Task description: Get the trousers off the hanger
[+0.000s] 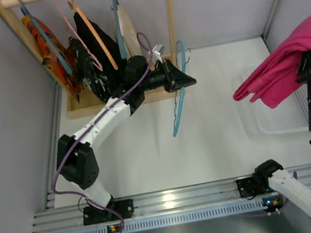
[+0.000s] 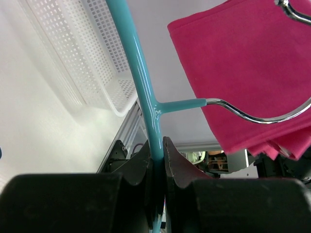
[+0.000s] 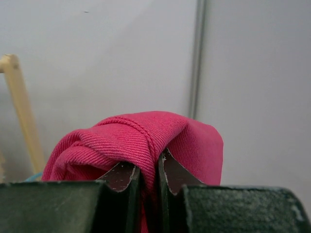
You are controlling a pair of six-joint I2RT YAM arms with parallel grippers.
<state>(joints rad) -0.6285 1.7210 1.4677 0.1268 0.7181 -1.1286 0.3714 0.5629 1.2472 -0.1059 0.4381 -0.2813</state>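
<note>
Trousers (image 1: 283, 70), pink and bunched, are clamped in the right hand (image 3: 148, 167), high above a basket (image 1: 277, 122). The bare hanger (image 1: 179, 109) is pinched in the left hand (image 2: 158, 148), well apart. Removal is judged done; lowering and release are called for. In the top view, the right hand is mostly hidden by cloth.

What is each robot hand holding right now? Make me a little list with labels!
left gripper: shut on the teal hanger
right gripper: shut on the pink trousers
hanger and trousers: apart, nothing hangs on the hanger
near the trousers: white mesh basket
behind the left arm: wooden rack with other clothes hanging on it
</note>
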